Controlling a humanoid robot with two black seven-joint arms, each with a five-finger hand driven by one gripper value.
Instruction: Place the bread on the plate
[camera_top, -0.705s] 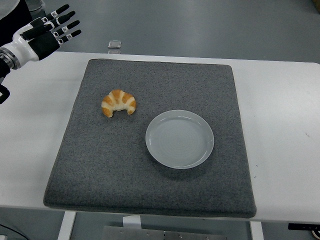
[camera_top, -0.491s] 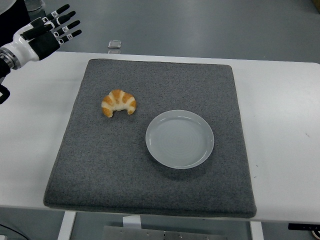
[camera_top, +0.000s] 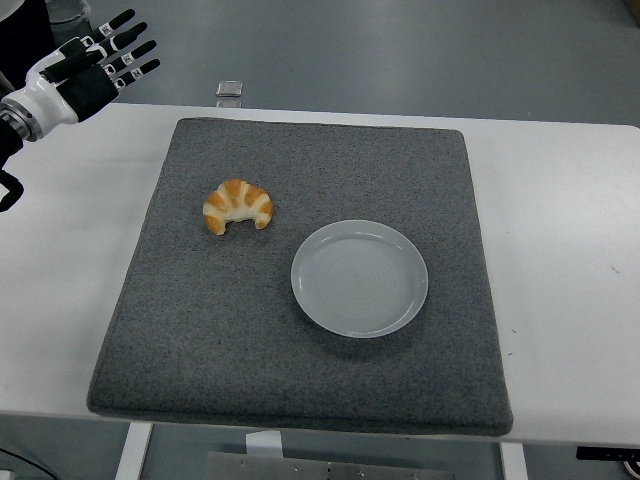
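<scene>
1. Head view: the bread (camera_top: 237, 206), a croissant, is seen lying on the grey mat (camera_top: 300, 370), left of centre and towards the far side.
2. The plate (camera_top: 359, 278) is set on the same mat, near the bread but apart from it, to its right and nearer the table's front edge; nothing is carried on it.
3. The left hand (camera_top: 88, 73) is held raised at the far left corner, well apart from the bread, with its fingers (camera_top: 135, 52) spread straight and nothing gripped.
4. The right hand is not shown.
5. No part of the task is judged done: the bread is untouched.
6. Everything is left: the hand must be brought to the bread, the bread grasped, carried over to the plate and released.
</scene>
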